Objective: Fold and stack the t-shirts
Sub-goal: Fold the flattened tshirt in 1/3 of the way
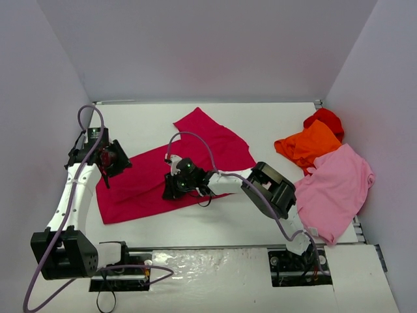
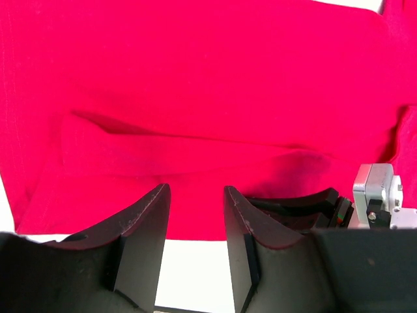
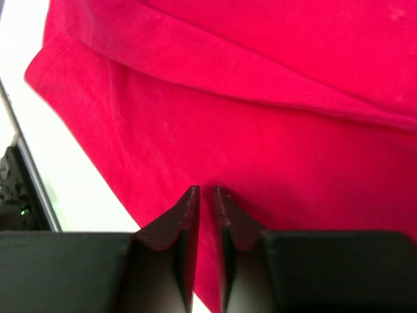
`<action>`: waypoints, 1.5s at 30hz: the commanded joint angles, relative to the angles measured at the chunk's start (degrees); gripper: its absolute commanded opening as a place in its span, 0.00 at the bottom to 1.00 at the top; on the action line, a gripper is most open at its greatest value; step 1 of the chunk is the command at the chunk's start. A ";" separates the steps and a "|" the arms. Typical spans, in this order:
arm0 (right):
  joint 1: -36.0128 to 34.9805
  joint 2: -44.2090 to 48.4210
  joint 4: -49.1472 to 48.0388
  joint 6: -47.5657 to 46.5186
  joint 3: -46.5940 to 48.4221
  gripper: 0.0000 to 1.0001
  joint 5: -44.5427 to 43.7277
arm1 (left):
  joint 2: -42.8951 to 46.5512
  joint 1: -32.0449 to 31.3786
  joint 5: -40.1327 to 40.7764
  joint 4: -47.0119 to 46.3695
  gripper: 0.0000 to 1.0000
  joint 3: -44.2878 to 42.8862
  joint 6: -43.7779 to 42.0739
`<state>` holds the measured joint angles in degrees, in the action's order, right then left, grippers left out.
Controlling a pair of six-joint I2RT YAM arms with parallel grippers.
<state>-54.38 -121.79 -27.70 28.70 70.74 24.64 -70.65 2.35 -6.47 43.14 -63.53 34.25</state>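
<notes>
Four shirts lie on the table (image 1: pixel 150 117), and the crimson shirt (image 1: pixel 146 179) is the one under both arms. It is spread mostly flat, its long axis running from near left to far right, where it widens. At that shirt's left end the left gripper (image 2: pixel 195 189) hovers by the edge, fingers spread with nothing seen between them. In its wrist view the hem lies just behind the fingertips, and a soft crease crosses the cloth beyond. The right gripper (image 3: pixel 202 190) sits low over the crimson shirt's middle, close to its near hem, fingers almost pressed together with only a thin slit. Whether a pinch of cloth is caught there I cannot tell. The orange shirt (image 1: pixel 309 145), pink shirt (image 1: pixel 335 189) and red shirt (image 1: pixel 326 119) are heaped well to the right of the crimson one, apart from it. A fold across the long axis would likely start with the left gripper, being nearer an end. The cloth looks limp and may slip.
</notes>
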 commanded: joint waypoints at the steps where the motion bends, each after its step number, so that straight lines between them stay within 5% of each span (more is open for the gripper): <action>1: -0.34 3.21 11.40 -4.70 3.83 0.24 -7.11 | 0.87 -0.87 -5.42 -0.51 0.36 -2.34 -3.78; 9: 2.49 4.40 12.67 -5.24 9.49 0.29 -7.76 | -3.58 -13.14 13.90 18.33 0.36 -6.11 -10.90; 14: 5.55 7.23 13.29 -4.97 9.52 0.33 -6.74 | -8.65 -23.19 18.60 23.42 0.37 -9.81 -10.25; 18: 7.93 12.24 13.36 -4.85 5.80 0.40 -5.98 | -13.84 -29.15 31.92 27.34 0.37 -12.89 -9.01; 24: 12.79 22.80 15.22 -5.23 -2.18 0.42 -7.59 | -24.43 -35.39 41.61 26.48 0.37 -13.20 -11.03; 32: 17.14 34.80 20.87 -8.24 -9.81 0.43 -10.99 | -29.14 -35.84 30.23 17.93 0.37 -9.09 -11.07; 45: 20.45 38.96 21.99 -7.40 -12.42 0.43 -9.87 | -38.34 -35.02 31.64 10.53 0.37 -10.06 -10.91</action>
<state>-33.93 -86.39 -4.46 21.13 58.20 14.96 -107.73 -33.26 23.39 56.29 -71.11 23.81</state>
